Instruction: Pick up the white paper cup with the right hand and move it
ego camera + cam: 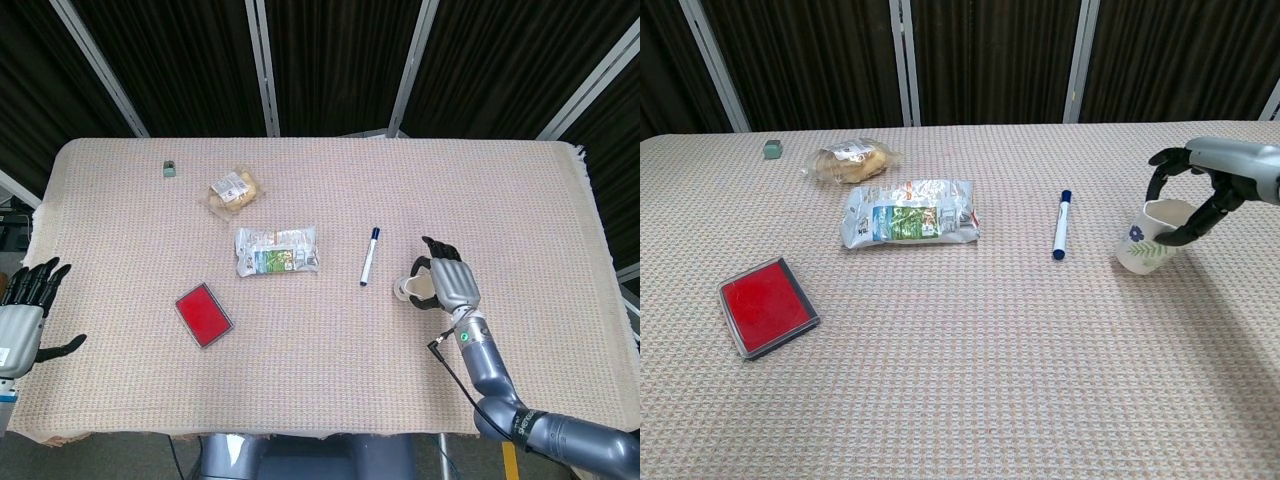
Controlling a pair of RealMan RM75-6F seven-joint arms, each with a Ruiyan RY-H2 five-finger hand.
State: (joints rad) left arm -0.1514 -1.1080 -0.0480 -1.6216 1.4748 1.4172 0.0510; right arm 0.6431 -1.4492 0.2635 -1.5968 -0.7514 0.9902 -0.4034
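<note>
From the head view, the right hand [446, 285] is gripping the white paper cup [411, 288] toward the right edge of the surface [300, 400], just beside the pen [369, 256]; the left hand [22, 315] is idling open off the left edge. In the chest view, fingers [1162, 165] are wrapping the tilted cup above the cloth. Squeezing thin paper could be crushing it, or it could slip out.

Cup [1150, 238] right of pen [1061, 225]
</note>
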